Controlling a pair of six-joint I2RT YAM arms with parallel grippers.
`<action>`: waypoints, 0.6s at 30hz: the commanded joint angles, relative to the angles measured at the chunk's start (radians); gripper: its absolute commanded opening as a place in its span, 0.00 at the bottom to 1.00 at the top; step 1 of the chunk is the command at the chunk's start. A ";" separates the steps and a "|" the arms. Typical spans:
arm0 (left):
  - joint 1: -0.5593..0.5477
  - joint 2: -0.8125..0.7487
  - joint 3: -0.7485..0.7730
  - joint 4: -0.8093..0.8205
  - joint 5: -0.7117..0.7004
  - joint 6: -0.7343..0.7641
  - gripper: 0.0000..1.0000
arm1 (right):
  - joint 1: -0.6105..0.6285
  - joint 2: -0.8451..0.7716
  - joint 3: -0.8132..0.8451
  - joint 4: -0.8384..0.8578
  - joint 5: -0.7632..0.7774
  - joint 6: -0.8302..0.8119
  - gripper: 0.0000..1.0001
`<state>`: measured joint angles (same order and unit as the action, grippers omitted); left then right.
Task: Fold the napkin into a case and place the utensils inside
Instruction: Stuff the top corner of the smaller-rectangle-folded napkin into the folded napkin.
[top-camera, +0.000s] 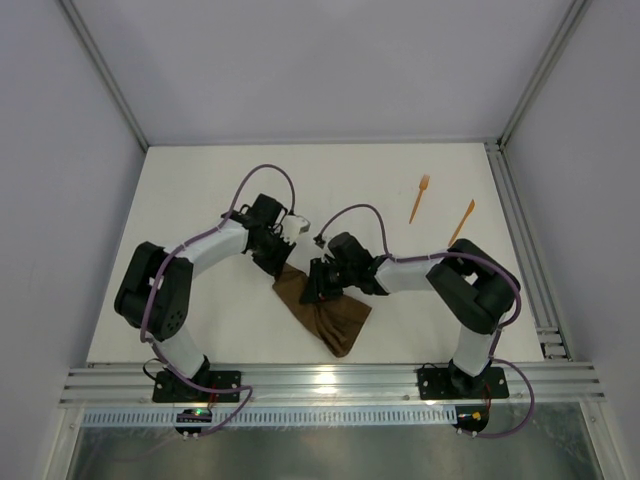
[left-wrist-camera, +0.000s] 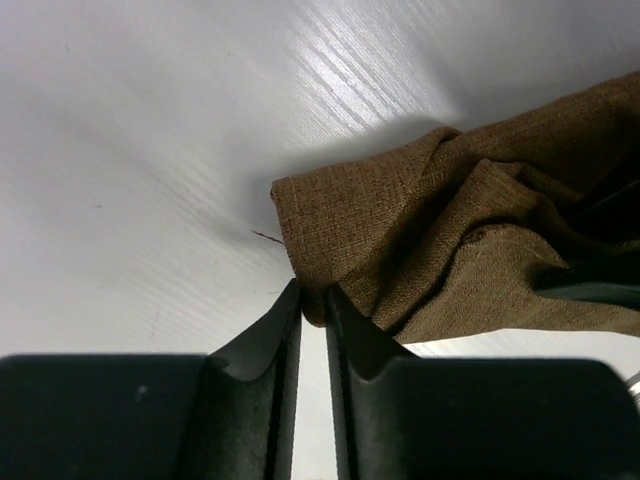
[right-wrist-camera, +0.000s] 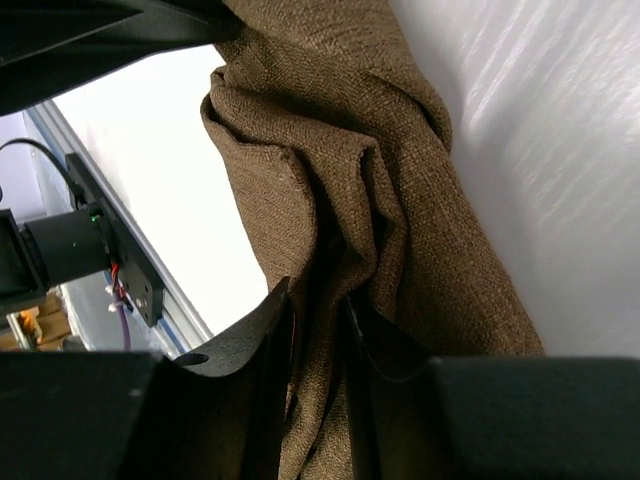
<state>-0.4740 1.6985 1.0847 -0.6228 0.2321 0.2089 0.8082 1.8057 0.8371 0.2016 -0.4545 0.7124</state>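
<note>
Napkin (top-camera: 330, 310) lay bunched near the middle of the table (top-camera: 200, 200), a crumpled slanted band running from between the two grippers toward the near edge. It was not a flat square and not a neat strip; loose folds and ridges showed in both wrist views.

Left gripper (left-wrist-camera: 314, 298) sat at the far-left end of the napkin. Its jaws were nearly together, with the hemmed corner of the cloth nipped between the tips. I read that as a pinch on the napkin.

Right gripper (right-wrist-camera: 318, 300) was low over the middle of the napkin, just beside the left one. Its jaws stood slightly apart with a fold of cloth lying in the slot. I could not tell whether that fold was squeezed or lay loose there.

Fork (top-camera: 419, 198) and the pointed piece (top-camera: 461, 222) lay bare on the table at far right. They were near each other, roughly parallel and well apart from the napkin. Neither gripper touched them.
</note>
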 joint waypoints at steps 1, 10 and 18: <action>-0.006 -0.017 0.000 0.046 0.015 -0.013 0.14 | -0.014 -0.045 0.008 0.012 0.095 0.022 0.28; -0.011 -0.008 0.004 0.069 0.024 -0.014 0.00 | -0.026 -0.045 0.052 -0.019 0.123 0.013 0.10; -0.011 0.007 0.021 0.067 0.087 -0.013 0.00 | -0.078 0.038 0.207 -0.147 -0.056 -0.062 0.03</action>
<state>-0.4824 1.6997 1.0832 -0.5800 0.2619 0.1974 0.7605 1.8008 0.9150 0.1307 -0.4107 0.7086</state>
